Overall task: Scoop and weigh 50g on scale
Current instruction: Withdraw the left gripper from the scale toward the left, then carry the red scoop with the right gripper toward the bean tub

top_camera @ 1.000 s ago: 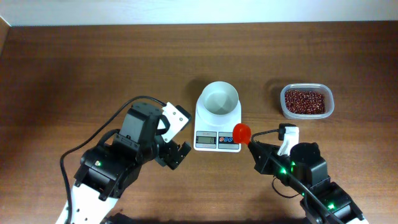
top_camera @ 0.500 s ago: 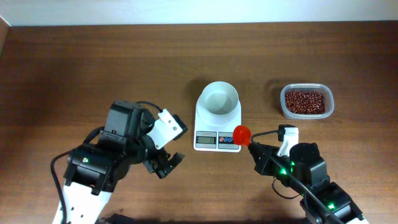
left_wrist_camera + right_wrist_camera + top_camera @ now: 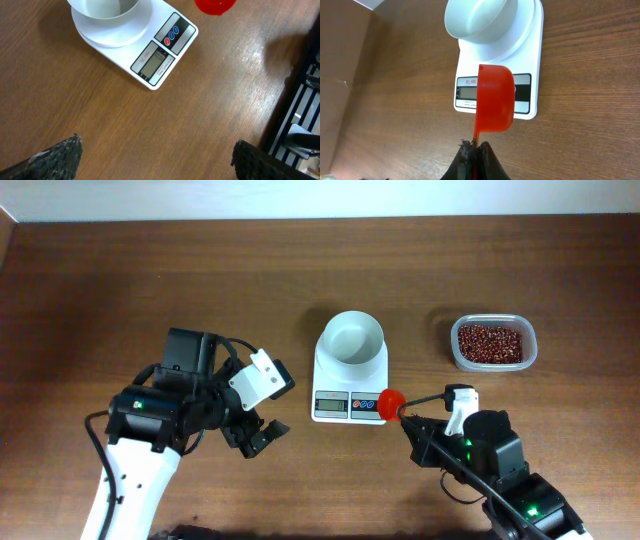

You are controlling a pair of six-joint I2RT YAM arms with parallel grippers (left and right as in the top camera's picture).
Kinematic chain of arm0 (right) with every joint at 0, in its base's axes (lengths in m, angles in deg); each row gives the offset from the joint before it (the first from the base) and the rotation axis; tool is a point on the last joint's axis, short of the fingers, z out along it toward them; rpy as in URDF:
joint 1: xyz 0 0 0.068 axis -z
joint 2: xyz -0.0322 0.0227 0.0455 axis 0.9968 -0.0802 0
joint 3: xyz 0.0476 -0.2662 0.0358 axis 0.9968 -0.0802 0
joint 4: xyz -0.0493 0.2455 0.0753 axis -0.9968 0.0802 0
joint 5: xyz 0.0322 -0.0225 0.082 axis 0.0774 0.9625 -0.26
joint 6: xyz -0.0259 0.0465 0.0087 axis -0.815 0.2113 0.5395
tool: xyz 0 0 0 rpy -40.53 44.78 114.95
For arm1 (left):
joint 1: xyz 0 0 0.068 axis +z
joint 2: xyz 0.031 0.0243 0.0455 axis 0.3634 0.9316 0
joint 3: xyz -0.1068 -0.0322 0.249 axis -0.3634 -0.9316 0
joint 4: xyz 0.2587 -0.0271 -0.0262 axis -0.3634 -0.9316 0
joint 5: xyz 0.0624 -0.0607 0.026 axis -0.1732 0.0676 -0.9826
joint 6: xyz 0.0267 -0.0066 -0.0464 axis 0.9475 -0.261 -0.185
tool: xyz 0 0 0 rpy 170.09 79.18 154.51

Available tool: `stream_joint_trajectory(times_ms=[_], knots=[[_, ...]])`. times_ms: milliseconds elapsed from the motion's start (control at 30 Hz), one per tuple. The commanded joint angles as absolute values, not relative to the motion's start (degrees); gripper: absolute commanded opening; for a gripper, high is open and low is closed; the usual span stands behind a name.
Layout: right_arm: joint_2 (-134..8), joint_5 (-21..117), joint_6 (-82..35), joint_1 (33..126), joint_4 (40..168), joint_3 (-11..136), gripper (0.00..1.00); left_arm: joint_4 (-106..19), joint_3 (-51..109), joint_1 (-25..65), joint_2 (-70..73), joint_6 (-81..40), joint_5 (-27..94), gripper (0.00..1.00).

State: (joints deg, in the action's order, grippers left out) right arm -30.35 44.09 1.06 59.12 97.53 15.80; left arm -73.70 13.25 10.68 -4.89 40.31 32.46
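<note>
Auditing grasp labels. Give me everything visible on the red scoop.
The red scoop looks like glossy red plastic: a rounded cup on a thin, flat handle. The right gripper is shut on the handle's end, and nothing else visibly touches it. It points away from the gripper, with the cup over the corner of the scale nearest that gripper. Whether it rests on the scale, and whether the cup holds anything, cannot be told.

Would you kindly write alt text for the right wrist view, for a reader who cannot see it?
A red scoop, held in the shut right gripper, hides part of a white scale's display on a wooden table; the scale's round white bowl sits beyond.
</note>
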Motion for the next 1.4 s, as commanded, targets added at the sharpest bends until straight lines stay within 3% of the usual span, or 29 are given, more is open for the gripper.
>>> stream_joint_trajectory(times_ms=[0,1033,1367], knots=[[-29.5,45.0,0.2,59.3,97.4,16.3,0.04,-74.2,14.4,11.0,-4.8,41.6,33.9,0.99],[-29.5,46.2,0.1,59.3,97.9,16.3,0.04,-71.9,14.4,11.0,-4.8,41.5,32.8,0.99],[-29.5,56.0,-18.2,59.3,98.2,17.8,0.04,-71.9,14.4,11.0,-4.8,41.5,32.8,0.99]])
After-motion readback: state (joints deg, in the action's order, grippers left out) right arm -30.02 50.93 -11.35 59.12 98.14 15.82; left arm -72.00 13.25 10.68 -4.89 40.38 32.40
